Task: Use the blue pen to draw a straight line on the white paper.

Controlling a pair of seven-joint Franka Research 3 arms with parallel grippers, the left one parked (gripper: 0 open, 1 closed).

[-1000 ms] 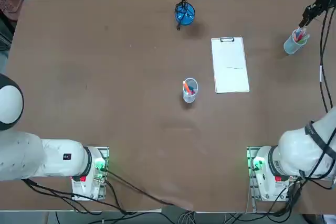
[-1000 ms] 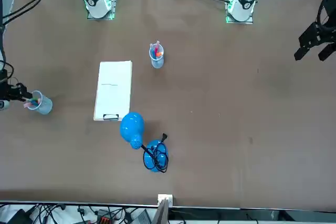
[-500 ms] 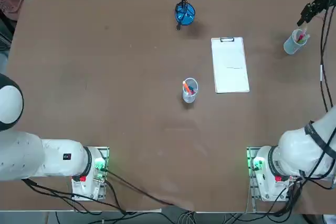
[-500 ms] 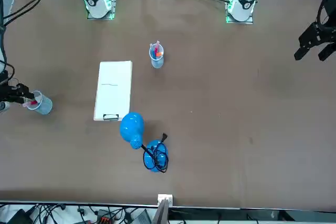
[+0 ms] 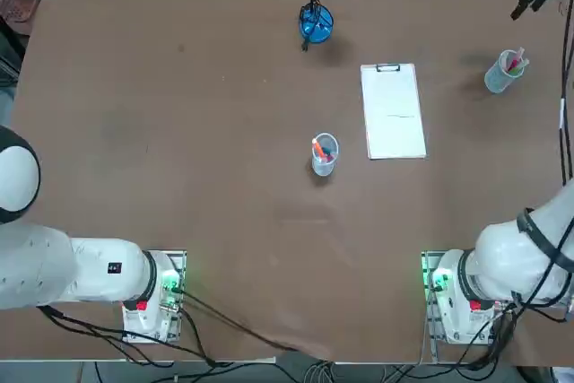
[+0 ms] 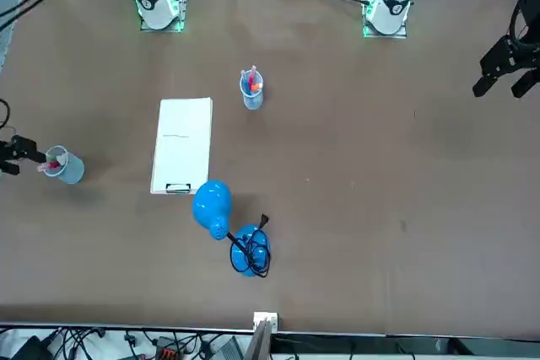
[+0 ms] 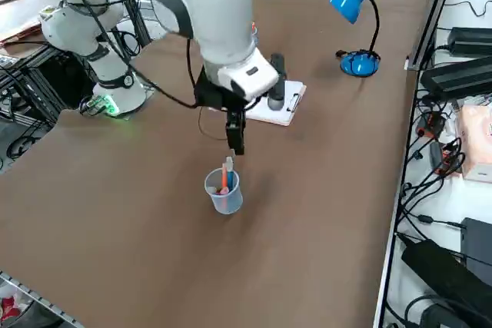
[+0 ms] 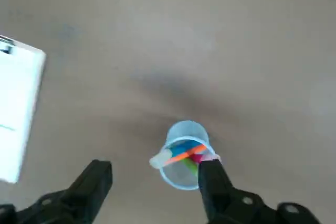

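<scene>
Hovering near cup (image 8: 187,129) of pens: right claw (image 8: 155,184) (open wide, empty).

The right arm (image 7: 223,28) is white and rounded, with dark grey bands; black cables (image 7: 115,48) loop along it. Its base (image 5: 462,298) shows a green glow and 1 red patch. At the arm's end, the right gripper (image 8: 155,166) is black, with 2 blocky fingers and round grey screws (image 8: 247,200)

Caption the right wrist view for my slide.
Open right claw above a cup of pens, clipboard nearby.
</scene>
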